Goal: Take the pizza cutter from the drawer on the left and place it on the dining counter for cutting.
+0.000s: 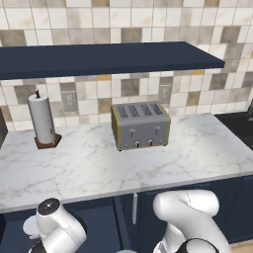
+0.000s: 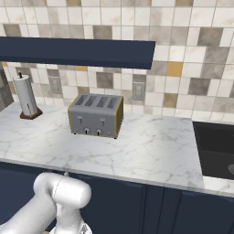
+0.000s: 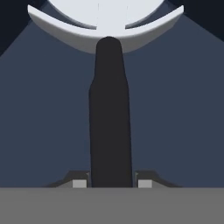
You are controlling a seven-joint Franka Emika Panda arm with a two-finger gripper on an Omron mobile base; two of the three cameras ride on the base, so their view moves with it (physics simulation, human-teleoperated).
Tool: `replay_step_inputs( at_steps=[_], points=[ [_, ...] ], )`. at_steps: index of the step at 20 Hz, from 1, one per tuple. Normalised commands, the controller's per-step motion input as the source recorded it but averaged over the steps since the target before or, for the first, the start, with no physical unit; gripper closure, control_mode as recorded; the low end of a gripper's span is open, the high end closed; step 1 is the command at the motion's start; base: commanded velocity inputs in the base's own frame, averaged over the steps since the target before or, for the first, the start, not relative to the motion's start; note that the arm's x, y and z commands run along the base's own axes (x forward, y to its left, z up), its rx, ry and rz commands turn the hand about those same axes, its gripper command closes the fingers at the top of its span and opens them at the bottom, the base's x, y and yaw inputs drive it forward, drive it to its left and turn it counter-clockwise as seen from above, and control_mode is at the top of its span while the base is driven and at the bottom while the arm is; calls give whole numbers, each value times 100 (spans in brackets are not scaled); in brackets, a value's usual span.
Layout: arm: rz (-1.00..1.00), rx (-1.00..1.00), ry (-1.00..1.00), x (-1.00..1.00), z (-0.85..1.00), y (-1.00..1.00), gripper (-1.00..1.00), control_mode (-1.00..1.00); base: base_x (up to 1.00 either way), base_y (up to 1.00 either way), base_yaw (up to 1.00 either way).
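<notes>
In the hand view, the pizza cutter lies lengthwise, its black handle (image 3: 110,118) running up to the pale round wheel (image 3: 105,17) at the top edge. My gripper (image 3: 112,183) is shut on the near end of the handle, one fingertip (image 3: 79,183) pressed against each side. Behind the cutter is the navy inside of the drawer (image 3: 179,109). Whether the cutter rests on it or hangs just above it, I cannot tell. In the base views my white arm (image 1: 188,217) bends down below the worktop's front edge. The dining counter is out of view.
A marble worktop (image 1: 99,168) in front of a tiled wall holds a silver toaster (image 1: 141,124) and a paper towel roll (image 1: 42,121). A navy shelf (image 1: 108,57) hangs above. A black sink (image 2: 217,148) lies to the right. Navy cabinet doors (image 2: 137,205) stand below.
</notes>
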Motion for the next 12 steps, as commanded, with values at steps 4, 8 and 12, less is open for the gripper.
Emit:
replay_step_inputs(
  at_steps=[4,8,12],
  points=[
    [0,1,0,-10,60,-38,100,-100,0,0,0],
    [0,0,0,-4,58,-43,100,-100,0,0,0],
    [0,0,0,0,56,-46,100,-100,0,0,0]
  ],
)
